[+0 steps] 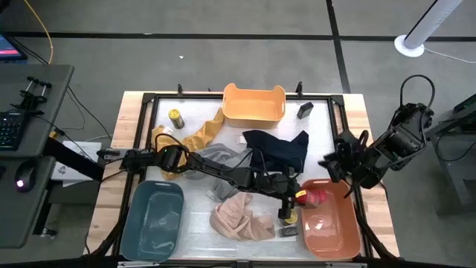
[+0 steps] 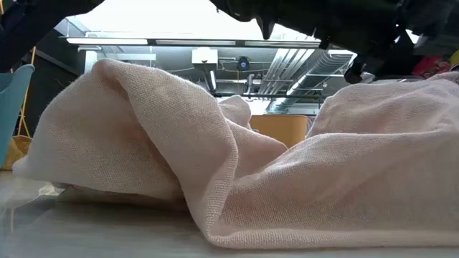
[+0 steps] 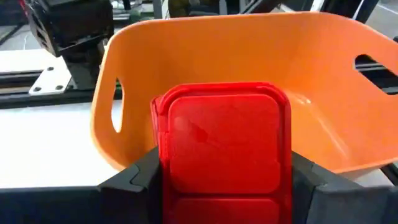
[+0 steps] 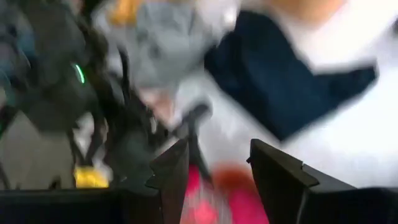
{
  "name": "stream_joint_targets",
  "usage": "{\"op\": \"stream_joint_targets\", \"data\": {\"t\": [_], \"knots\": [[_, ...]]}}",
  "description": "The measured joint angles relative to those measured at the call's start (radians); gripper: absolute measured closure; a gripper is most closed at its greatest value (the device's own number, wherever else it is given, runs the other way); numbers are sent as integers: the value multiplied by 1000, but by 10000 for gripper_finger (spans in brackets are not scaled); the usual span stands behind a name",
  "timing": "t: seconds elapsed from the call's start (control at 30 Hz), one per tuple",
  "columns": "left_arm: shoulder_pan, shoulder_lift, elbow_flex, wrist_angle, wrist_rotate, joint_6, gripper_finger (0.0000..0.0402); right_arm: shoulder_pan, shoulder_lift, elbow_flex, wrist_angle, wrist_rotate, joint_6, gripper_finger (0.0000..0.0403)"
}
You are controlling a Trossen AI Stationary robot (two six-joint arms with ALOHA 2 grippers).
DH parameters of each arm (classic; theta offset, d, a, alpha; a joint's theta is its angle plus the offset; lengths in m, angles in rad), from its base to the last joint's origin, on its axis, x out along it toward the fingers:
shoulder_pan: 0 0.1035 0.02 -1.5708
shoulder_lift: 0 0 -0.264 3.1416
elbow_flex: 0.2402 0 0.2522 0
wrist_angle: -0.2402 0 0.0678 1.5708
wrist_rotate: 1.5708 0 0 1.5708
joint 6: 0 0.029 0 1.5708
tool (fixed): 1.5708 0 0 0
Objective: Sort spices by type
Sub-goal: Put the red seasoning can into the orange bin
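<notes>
Evidently the left gripper (image 3: 224,186) is clamping a red tin (image 3: 222,146) by its flat sides, a rigid, light, slick-looking box, before the orange bin (image 3: 323,74).

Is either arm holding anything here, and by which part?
The left gripper holds a red tin by its two side edges, at the orange bin. The right gripper holds nothing; its jaws stand apart.

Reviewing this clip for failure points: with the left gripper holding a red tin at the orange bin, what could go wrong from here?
The left gripper holds the red tin just before the orange bin; released short, it might strike the rim. The right gripper hovers close by, so the arms could collide. The pink cloth beside the bin may hide or snag tins.
</notes>
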Motion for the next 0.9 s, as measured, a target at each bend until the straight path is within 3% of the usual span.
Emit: {"op": "stream_joint_targets", "data": {"t": [0.13,0.3,0.57,0.77,0.9], "knots": [[14,-44,-1,-1,8,4,216,0,33,-12,-61,-256,61,246],[58,-133,1,-36,60,51,216,3,47,-107,-60,-450,122,280],[122,-281,1,-359,111,162,216,73,47,-317,-60,-886,136,394],[156,-329,-2,-524,173,149,216,114,45,-470,-5,-1075,57,400],[143,-336,-1,-508,203,119,216,126,45,-545,94,-1083,6,401]]}}
